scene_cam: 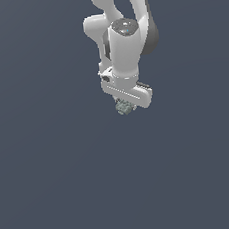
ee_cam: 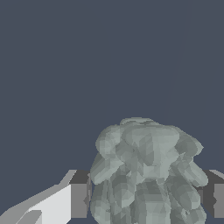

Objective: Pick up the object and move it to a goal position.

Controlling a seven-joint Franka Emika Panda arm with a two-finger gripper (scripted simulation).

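The object (scene_cam: 124, 107) is a tiny lumpy grey-green and whitish thing. It sits right under the white gripper (scene_cam: 126, 106) of the Panda arm, in the upper middle of the exterior view. In the wrist view the object (ee_cam: 146, 170) fills the space between the two fingers (ee_cam: 78, 199), which press on it from both sides. The gripper is shut on the object. No goal marker shows in either view.
The surroundings are a plain dark grey-blue surface (scene_cam: 59, 183) with no other objects. The white arm (scene_cam: 122, 35) rises above the gripper to the top edge of the exterior view.
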